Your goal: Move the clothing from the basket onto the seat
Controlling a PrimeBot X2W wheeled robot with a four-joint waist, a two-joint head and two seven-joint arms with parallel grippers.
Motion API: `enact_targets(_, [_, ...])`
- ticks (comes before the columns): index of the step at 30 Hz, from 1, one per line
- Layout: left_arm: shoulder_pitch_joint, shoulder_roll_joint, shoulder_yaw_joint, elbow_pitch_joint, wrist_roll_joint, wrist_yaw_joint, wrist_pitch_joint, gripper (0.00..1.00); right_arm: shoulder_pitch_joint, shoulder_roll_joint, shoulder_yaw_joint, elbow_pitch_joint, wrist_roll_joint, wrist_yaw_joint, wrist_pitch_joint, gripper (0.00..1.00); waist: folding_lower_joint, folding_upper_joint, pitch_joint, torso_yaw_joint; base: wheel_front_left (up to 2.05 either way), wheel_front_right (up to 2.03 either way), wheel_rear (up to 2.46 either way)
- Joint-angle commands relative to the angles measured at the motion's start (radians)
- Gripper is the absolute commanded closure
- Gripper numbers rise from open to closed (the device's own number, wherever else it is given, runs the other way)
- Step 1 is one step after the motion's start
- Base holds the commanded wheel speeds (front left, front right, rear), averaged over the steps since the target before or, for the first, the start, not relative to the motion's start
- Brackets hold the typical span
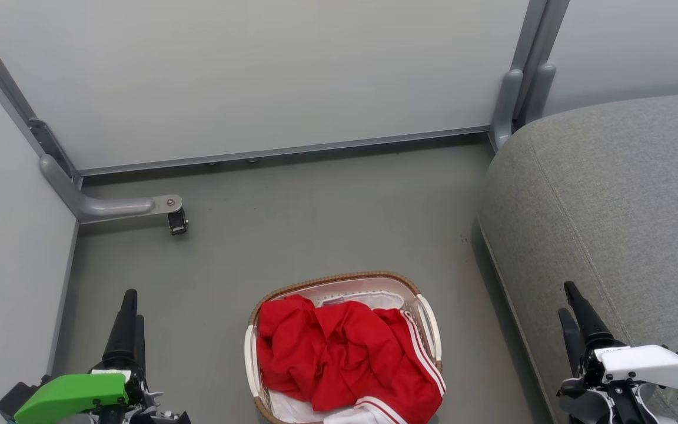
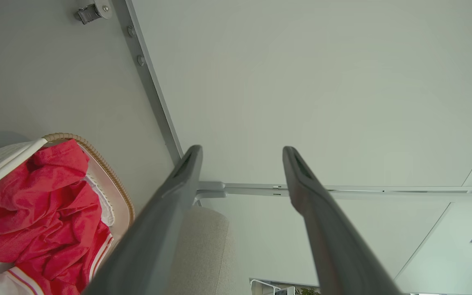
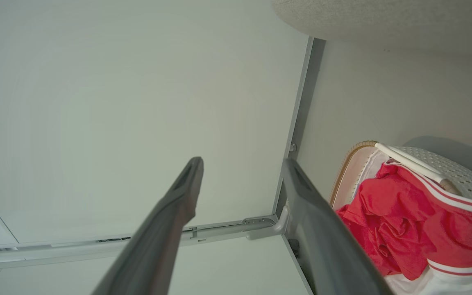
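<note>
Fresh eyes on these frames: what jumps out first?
The bright red clothing crumpled in the cream basket on the grey floor, bottom centre of the head view. Next, the big grey seat along the right side. The left claw and right claw hang open and empty, flanking the basket.

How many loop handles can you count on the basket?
2. One handle on the left side of the basket, the other handle on its right, nearer the seat. The clothing could hide others.
</note>
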Motion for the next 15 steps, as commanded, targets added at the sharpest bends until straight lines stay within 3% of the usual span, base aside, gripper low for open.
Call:
enact_targets(1, [-0.005, 0.005, -0.007, -0.028, 0.024, -0.001, -0.012, 0.00, -0.008, -0.008, 0.003, -0.021, -0.019, 0.000, -0.013, 0.00, 0.0000, -0.0001, 0.000, 0.000, 0.00, 0.00, 0.00])
enact_targets(15, [0.020, 0.007, -0.024, -0.085, 0.213, -0.002, -0.068, 0.00, -0.013, -0.011, 0.006, -0.048, -0.215, 0.000, -0.070, 0.00, 0.0000, -0.0001, 0.003, 0.002, 0.00, 0.00, 0.00])
